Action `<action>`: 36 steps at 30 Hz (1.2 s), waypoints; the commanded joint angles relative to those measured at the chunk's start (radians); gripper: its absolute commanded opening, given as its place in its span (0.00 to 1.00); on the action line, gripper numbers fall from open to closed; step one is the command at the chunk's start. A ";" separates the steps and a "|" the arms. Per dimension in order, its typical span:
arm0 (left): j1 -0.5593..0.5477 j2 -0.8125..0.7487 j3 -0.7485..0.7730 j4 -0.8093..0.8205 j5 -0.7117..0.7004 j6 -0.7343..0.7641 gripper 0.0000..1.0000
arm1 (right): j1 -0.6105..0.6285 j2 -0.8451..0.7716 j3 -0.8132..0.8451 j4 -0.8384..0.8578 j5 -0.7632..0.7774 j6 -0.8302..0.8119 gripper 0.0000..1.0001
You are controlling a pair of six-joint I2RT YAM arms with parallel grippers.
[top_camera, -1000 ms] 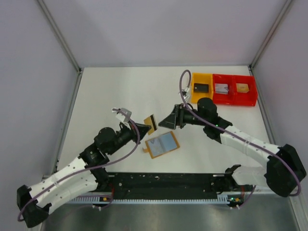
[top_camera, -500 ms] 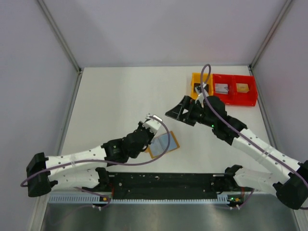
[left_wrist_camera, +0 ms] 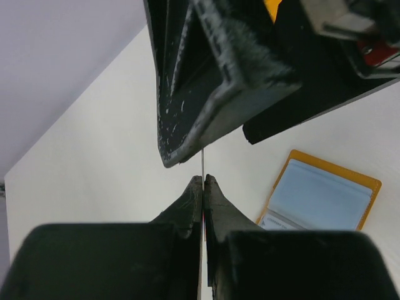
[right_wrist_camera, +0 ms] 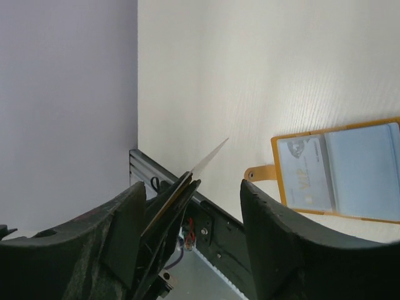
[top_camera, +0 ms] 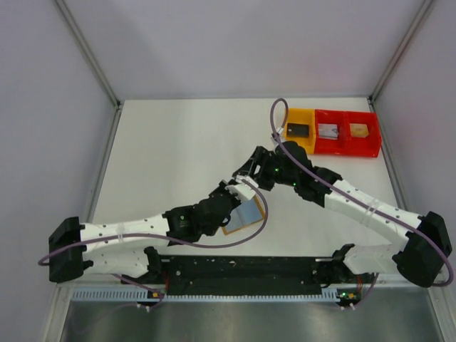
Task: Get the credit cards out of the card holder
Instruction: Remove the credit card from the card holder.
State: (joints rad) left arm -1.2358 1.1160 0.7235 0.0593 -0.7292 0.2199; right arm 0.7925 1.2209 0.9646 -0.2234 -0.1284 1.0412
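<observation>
The card holder (top_camera: 249, 214) lies open on the table, tan rim and grey-blue inner face, partly under my left arm. It also shows in the left wrist view (left_wrist_camera: 322, 195) and the right wrist view (right_wrist_camera: 340, 170), where a pale card marked VIP (right_wrist_camera: 304, 173) sits in its left pocket. My left gripper (top_camera: 239, 191) (left_wrist_camera: 203, 179) is shut on a thin credit card (left_wrist_camera: 203, 164) seen edge-on (right_wrist_camera: 211, 156) and held above the table. My right gripper (top_camera: 246, 172) (right_wrist_camera: 194, 187) is open, one finger on each side of that card.
A yellow tray (top_camera: 298, 119) and two red trays (top_camera: 346, 147) stand at the back right, each with a small rectangle inside. The metal rail (top_camera: 242, 274) runs along the near edge. Slanted frame posts (top_camera: 85, 50) stand at both sides.
My left gripper has moved right and slightly nearer with the card. My right gripper has turned until its open fingers straddle the card.
</observation>
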 commanded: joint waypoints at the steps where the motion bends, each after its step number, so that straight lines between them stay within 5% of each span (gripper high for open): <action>1: -0.013 0.034 0.053 0.060 -0.038 0.055 0.00 | 0.020 0.023 0.065 0.058 0.004 0.045 0.57; 5: -0.022 0.079 0.077 0.053 -0.075 0.068 0.00 | 0.024 0.035 0.066 0.061 -0.010 0.048 0.39; 9: -0.025 0.110 0.093 0.047 -0.116 0.062 0.02 | 0.019 0.028 0.051 0.055 -0.001 0.046 0.11; 12: -0.027 0.114 0.103 0.022 -0.113 0.058 0.15 | -0.007 0.017 0.030 0.056 -0.029 0.049 0.00; 17: -0.027 0.049 0.085 -0.019 -0.066 -0.002 0.59 | -0.102 -0.061 -0.047 0.073 -0.056 0.030 0.00; 21: -0.018 -0.050 0.042 -0.021 0.014 -0.082 0.78 | -0.177 -0.138 -0.134 0.134 -0.089 -0.001 0.00; 27: 0.184 -0.244 -0.073 0.014 0.401 -0.365 0.84 | -0.285 -0.230 -0.294 0.418 -0.282 -0.067 0.00; 31: 0.396 -0.344 -0.173 0.134 0.764 -0.574 0.85 | -0.317 -0.242 -0.368 0.596 -0.417 -0.105 0.00; 36: 0.545 -0.340 -0.248 0.336 1.057 -0.793 0.84 | -0.320 -0.225 -0.420 0.791 -0.553 -0.130 0.00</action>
State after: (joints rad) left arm -0.7700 0.7715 0.5278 0.1474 -0.0303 -0.3260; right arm 0.4831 1.0016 0.5663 0.2955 -0.5224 0.9588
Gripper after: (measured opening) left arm 0.849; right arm 0.006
